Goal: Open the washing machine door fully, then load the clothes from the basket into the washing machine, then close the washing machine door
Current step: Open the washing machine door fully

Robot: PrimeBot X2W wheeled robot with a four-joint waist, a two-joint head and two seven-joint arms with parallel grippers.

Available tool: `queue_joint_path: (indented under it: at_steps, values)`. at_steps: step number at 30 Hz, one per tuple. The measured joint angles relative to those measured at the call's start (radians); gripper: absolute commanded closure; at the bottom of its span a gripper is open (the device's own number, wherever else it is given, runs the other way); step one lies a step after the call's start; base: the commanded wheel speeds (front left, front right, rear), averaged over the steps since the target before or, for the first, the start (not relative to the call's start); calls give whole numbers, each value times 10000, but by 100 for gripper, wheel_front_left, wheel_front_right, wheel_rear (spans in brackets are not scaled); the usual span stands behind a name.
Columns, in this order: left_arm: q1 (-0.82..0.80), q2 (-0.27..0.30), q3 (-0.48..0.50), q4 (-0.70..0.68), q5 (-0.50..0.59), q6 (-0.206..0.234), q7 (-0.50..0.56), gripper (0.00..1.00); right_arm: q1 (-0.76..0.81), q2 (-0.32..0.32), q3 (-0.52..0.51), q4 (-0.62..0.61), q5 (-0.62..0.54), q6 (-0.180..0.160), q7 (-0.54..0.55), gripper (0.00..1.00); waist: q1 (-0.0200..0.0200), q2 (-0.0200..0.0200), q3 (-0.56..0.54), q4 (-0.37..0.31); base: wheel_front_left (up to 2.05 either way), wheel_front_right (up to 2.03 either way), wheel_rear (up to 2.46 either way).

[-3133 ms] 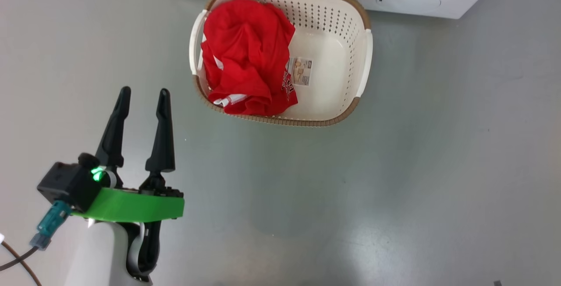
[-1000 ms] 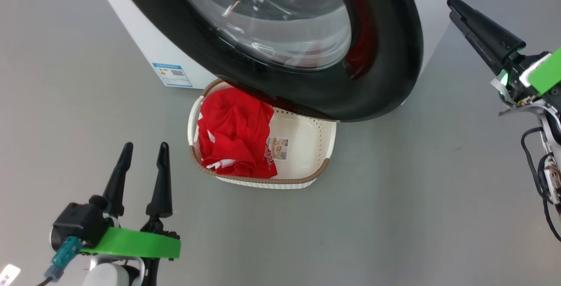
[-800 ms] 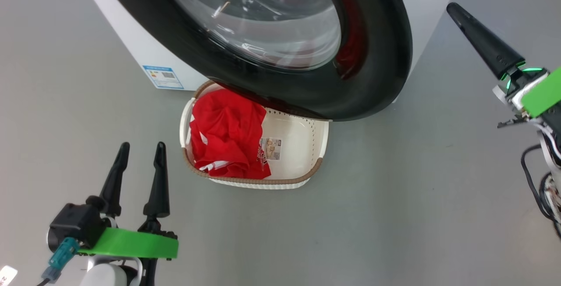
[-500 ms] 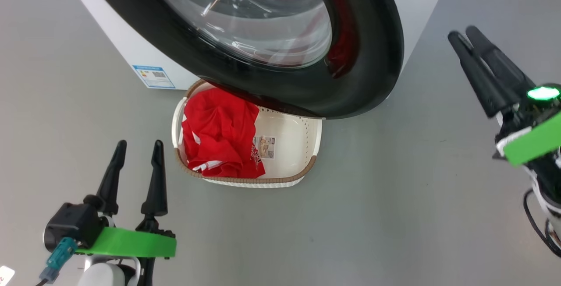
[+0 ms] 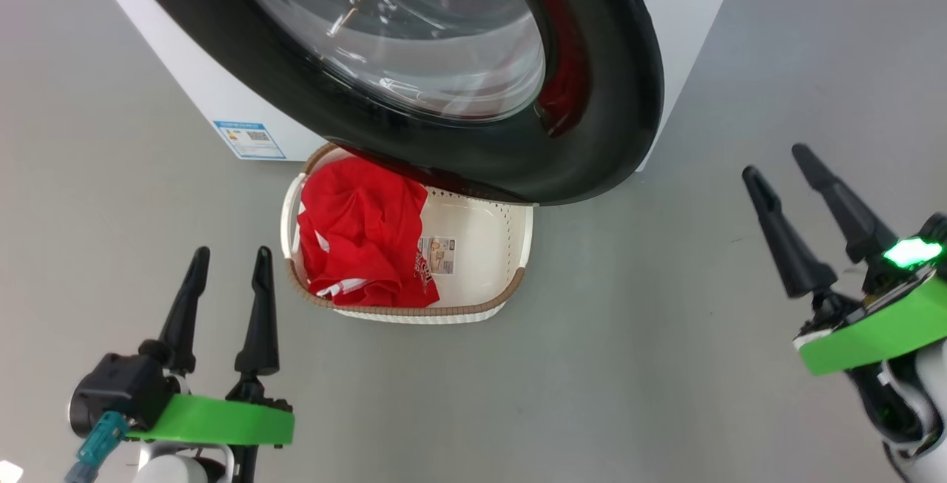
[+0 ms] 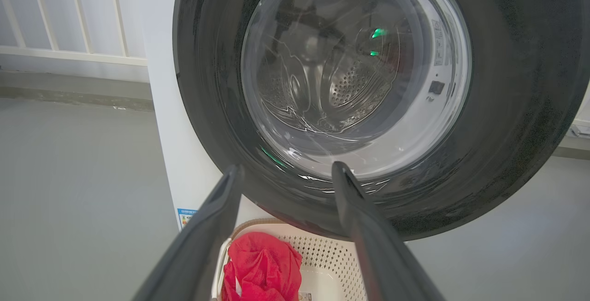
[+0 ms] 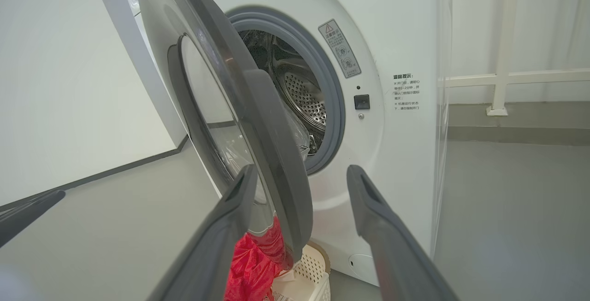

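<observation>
You face one white washing machine on a grey floor. In the head view its top is cut off by the frame. Its one round black door stands partly swung out. The right wrist view looks past the door's edge at the grey seal and the steel drum behind it. From these views you cannot tell what, if anything, lies deep in the drum. In the left wrist view the drum's holes show only dimly through the door glass, broken by reflections.

One cream basket sits on the floor just in front of the machine. The door hangs over its far end, hiding that part of the rim. Inside it, bunched against the left side, lies the one red garment with white trim. Its lettering is too crumpled to read. The right half of the basket bottom is bare except for one small sticker, whose print is too small to make out. A blue label sits low on the machine's left corner.

You have two grippers, each with two dark fingers. The left gripper is at the lower left, near the basket, with its fingers spread and nothing between them. The right gripper is at the right, well apart from the door, likewise spread and holding nothing.
</observation>
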Motion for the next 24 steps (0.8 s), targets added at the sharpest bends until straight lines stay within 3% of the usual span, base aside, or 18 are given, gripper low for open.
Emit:
queue_joint_path:
  at_steps: [6, 10, 24]
  values:
    - [70, 27, -27, 0, 2, 0, 0, 0, 872, 1089, -934, -249, -1287, 0, 0, 0, 0, 0, -37, 12, 0, 0, 0]
    - [74, 35, -54, 2, 2, 0, 0, 0, 1284, 1411, -1181, -244, -1732, 0, -2, 0, 0, 0, -61, 32, 0, 0, 0]
    - [76, 104, -138, 42, 10, 0, 0, 0, 1349, 1639, -1313, -215, -2029, 0, -44, 0, 0, 0, -124, 82, 0, 0, 0]
